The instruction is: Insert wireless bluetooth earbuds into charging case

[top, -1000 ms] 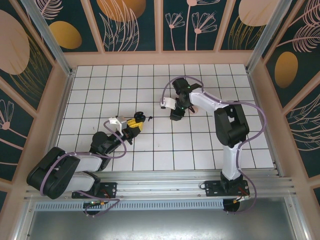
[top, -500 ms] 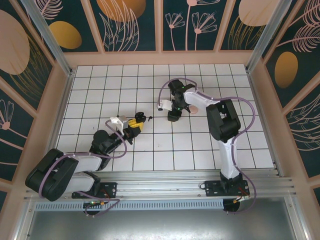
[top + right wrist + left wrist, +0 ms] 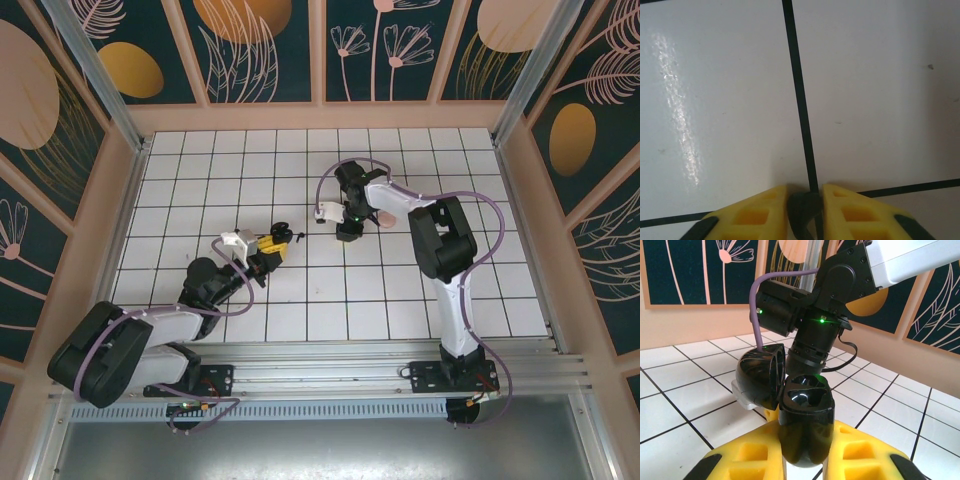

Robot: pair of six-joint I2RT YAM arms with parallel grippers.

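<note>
My left gripper (image 3: 807, 442) is shut on the black charging case (image 3: 805, 412), which stands upright between the yellow fingers (image 3: 867, 452). Its lid (image 3: 760, 377) hangs open to the left and the sockets face up. From above, this gripper (image 3: 272, 246) and the case (image 3: 284, 236) sit left of centre. My right gripper (image 3: 805, 200) points down at the tiles, and its yellow fingers (image 3: 757, 215) are shut on a small black earbud (image 3: 804, 214) that sits on a grid line. From above, the right gripper (image 3: 347, 232) is about two tiles right of the case.
A small pale pink object (image 3: 384, 217) lies on the tiles just right of the right wrist. The right arm's black wrist (image 3: 810, 320) looms close behind the case. White gridded tabletop (image 3: 200, 170) stretches on all sides, bounded by beige walls (image 3: 120, 180).
The right gripper's fingers have closed in on the black earbud and its wrist has shifted slightly left. The left gripper and the case have stayed put.
</note>
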